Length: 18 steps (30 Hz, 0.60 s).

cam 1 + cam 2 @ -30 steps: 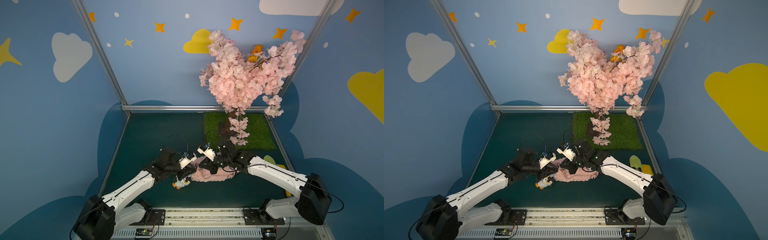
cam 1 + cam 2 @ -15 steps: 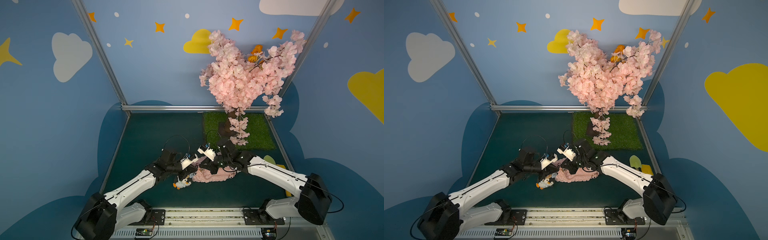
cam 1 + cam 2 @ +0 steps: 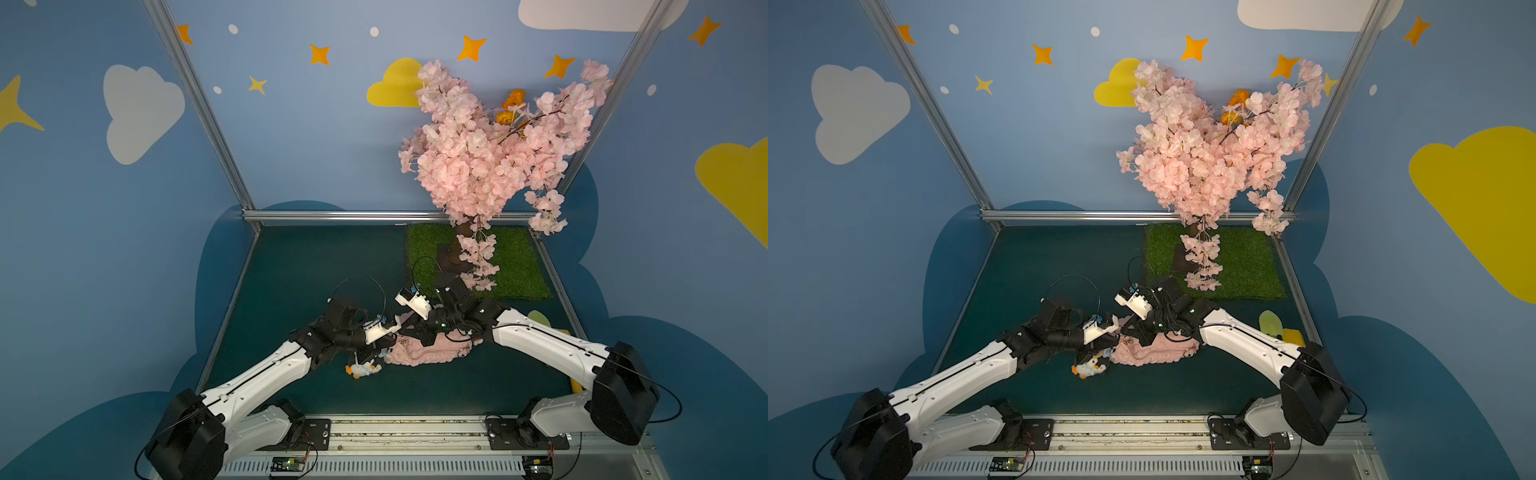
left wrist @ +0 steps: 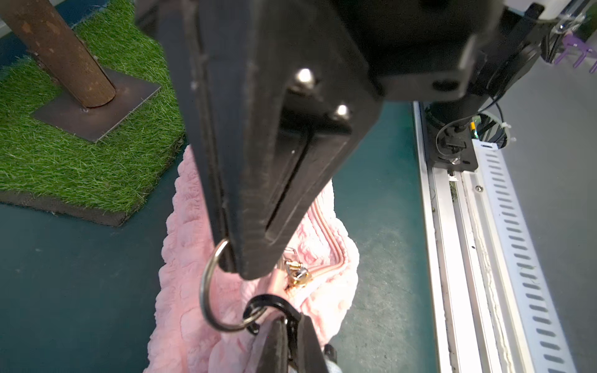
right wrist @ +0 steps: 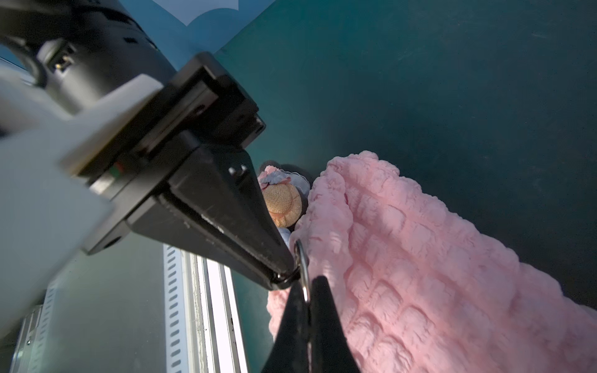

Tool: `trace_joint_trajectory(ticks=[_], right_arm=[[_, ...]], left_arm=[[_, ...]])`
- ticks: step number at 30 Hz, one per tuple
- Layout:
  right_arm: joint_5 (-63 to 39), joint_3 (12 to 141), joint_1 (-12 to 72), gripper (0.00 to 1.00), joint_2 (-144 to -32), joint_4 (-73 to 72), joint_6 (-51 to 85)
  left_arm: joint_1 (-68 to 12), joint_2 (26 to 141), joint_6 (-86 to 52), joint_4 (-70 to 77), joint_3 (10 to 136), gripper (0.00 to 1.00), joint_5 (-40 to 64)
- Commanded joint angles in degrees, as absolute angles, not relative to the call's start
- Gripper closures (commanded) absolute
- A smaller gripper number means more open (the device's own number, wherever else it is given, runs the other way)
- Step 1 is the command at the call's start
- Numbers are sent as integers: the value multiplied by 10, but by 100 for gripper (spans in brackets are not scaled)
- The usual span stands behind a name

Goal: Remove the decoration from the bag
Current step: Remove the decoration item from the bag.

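The pale-pink puffy bag (image 3: 428, 353) (image 3: 1154, 353) lies mid-table in both top views, between my two arms. The decoration, a small white-and-orange plush (image 3: 362, 369) (image 3: 1087, 368), rests on the table at the bag's left end. Its straw hat (image 5: 281, 203) shows in the right wrist view. My left gripper (image 4: 288, 319) is shut on the decoration's black clasp (image 4: 268, 302), which hooks a silver ring (image 4: 206, 290) of the bag (image 4: 181, 290). My right gripper (image 5: 307, 285) is shut on that ring (image 5: 302, 258), beside the bag (image 5: 420, 274). The two gripper tips almost touch.
A pink blossom tree (image 3: 490, 145) stands on a grass mat (image 3: 515, 266) at the back right, its trunk and base plate (image 4: 80, 106) close behind the bag. Yellow-green pieces (image 3: 539, 319) lie by the right edge. A metal rail (image 3: 415, 428) runs along the front.
My left gripper's jaws have closed onto the black clasp. Both arms have stayed almost where they were, and the right gripper has kept its hold on the ring.
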State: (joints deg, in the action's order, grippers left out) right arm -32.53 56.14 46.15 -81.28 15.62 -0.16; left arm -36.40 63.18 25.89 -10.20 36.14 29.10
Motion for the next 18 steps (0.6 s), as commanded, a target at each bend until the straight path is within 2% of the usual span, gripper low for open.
trace_joint_trajectory(ticks=[1,18], right_arm=[[-339,588,448,100,-827,161,-13],[-337,582,454,100,-868,171,-44]], left_arm=[[-376,619,303,-146,375,98,283],[-389,600,311,-127,395,98,265]])
